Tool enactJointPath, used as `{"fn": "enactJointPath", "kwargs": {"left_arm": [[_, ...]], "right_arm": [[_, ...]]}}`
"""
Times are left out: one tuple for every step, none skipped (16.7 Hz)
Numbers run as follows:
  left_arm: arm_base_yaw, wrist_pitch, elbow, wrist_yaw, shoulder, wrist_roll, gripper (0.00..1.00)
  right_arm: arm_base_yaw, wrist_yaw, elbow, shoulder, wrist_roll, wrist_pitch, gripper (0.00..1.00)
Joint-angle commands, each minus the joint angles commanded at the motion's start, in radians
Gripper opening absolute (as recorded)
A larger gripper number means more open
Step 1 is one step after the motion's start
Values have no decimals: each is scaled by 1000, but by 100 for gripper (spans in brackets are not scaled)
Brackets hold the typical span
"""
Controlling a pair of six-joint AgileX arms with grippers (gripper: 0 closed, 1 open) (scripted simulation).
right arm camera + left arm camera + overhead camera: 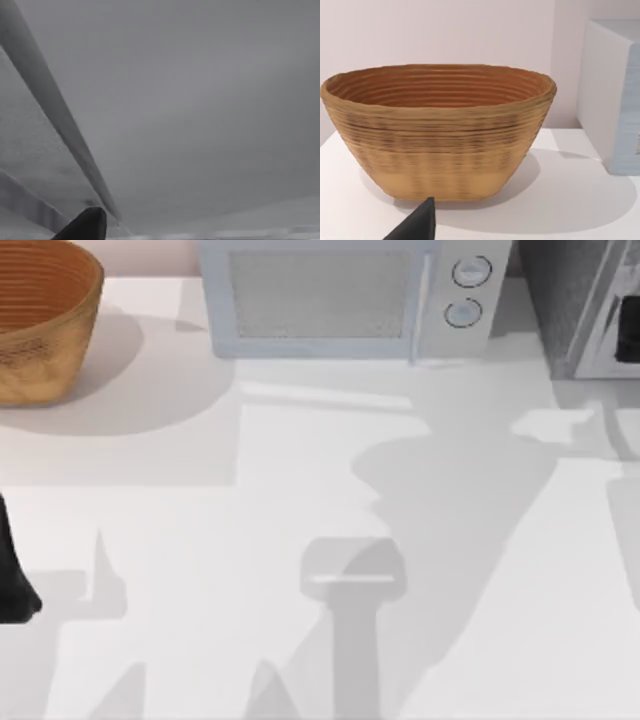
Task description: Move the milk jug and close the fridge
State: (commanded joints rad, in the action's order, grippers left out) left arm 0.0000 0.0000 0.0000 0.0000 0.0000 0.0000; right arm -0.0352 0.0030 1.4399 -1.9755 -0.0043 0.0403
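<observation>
The fridge (568, 302) stands at the table's back right corner, a dark grey box with a lighter silvery frame (606, 328) on its right side. The milk jug is out of view. The right wrist view looks from very close at a grey panel of the fridge (200, 110), crossed by a darker slanting strip (55, 110). A dark tip of my right gripper (85, 226) shows in front of that panel. My left arm (12, 575) is parked at the table's left edge. A dark tip of my left gripper (419, 224) points toward the basket.
A woven brown basket (40, 325) (437, 132) sits at the back left. A pale microwave (345, 298) (615, 95) with two round dials stands at the back centre, between basket and fridge. Arm shadows lie across the white table (300, 490).
</observation>
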Motion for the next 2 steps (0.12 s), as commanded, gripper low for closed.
{"fn": "enactJointPath", "kwargs": {"left_arm": [[0, 0, 0, 0, 0, 0, 100], [0, 0, 0, 0, 0, 0, 100]], "right_arm": [[0, -1, 11, -10, 2, 7, 100], [0, -1, 13, -12, 2, 8, 100]]}}
